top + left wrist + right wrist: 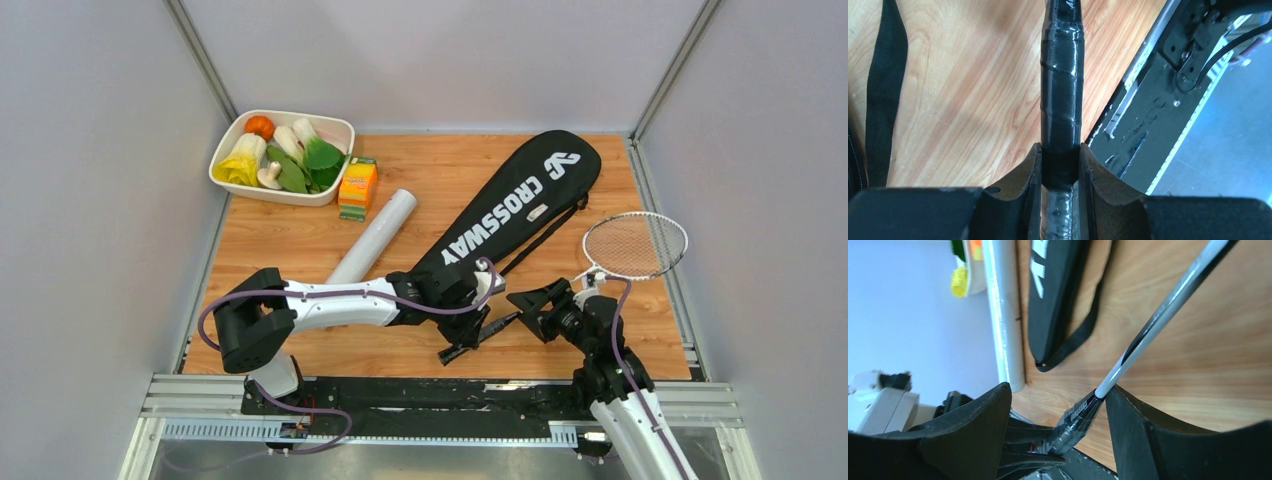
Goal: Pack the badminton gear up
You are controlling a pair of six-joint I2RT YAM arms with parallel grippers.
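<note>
Clock set on the worktop [300,235]: 12 at the far wall, 6 at the arm bases.

- Racket: the strung head [635,245] is at 3 o'clock, near the right edge. The shaft [1158,322] runs from it toward 7 o'clock into the black wrapped handle [1060,95], which ends near the front edge at about 6. I cannot tell whether the head rests on the wood or is raised off it.
- Left gripper [1060,157]: clamped on the handle. In the wrist view both fingers press flat against the grip tape, with the handle running straight out between them.
- Right gripper [1058,389]: fingers spread wide. The shaft, where it meets the handle cone, passes between them, close to the finger on the right of that view. I cannot tell whether it touches.
- Black CROSSWAY bag [520,205]: lies flat on a diagonal, wide end at 1 o'clock. The narrow end is at centre, running under the left arm's wrist. Its strap [883,90] trails on the wood along the 3 o'clock side.
- White tube [375,237]: lies on the 9 o'clock side of the bag on a similar diagonal, with a strip of bare wood between them. Its near end goes under the left arm.
- Orange-and-green box [358,188]: just beside the tube's far end.
- White dish [275,192] of toy vegetables [290,160]: in the 11 o'clock corner, right next to the box.
</note>
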